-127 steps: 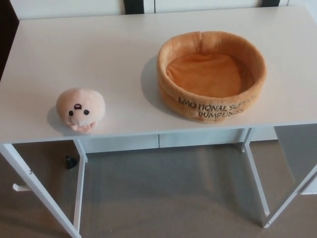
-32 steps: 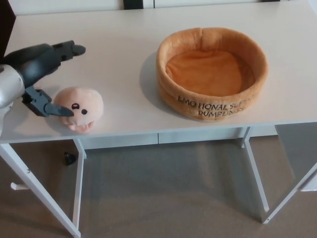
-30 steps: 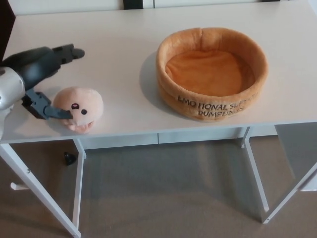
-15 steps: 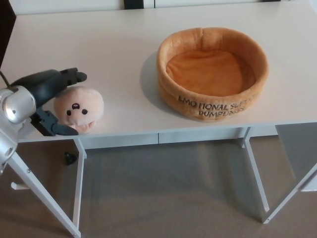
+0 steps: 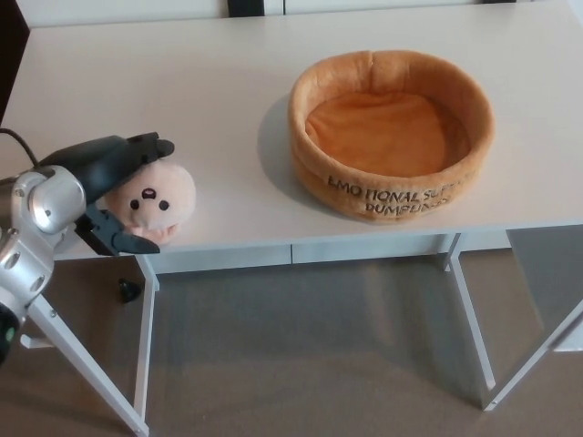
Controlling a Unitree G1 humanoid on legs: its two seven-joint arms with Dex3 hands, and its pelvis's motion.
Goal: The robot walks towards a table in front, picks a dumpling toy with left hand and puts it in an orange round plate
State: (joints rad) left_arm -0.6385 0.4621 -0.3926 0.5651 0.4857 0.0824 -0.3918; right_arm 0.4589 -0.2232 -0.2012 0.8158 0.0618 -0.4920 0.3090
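The dumpling toy [image 5: 157, 198], a peach plush ball with a small face, rests near the front left edge of the white table [image 5: 182, 82]. My left hand [image 5: 107, 166] wraps it from the left. Its upper finger lies over the toy's far top and the lower one is at its near underside. The hand is open around the toy, which still rests on the table. The orange round plush plate [image 5: 392, 196], with black lettering on its wall, stands empty at the table's right. My right hand is out of sight.
The table's front edge runs just below the toy, with white legs [image 5: 146, 355] beneath it. A small black object [image 5: 127, 290] lies on the brown carpet under the left side. Bare tabletop separates toy and plate.
My left hand came in from the left with fingers spread, then dropped around the toy. The toy has shifted slightly right. The plate has not moved.
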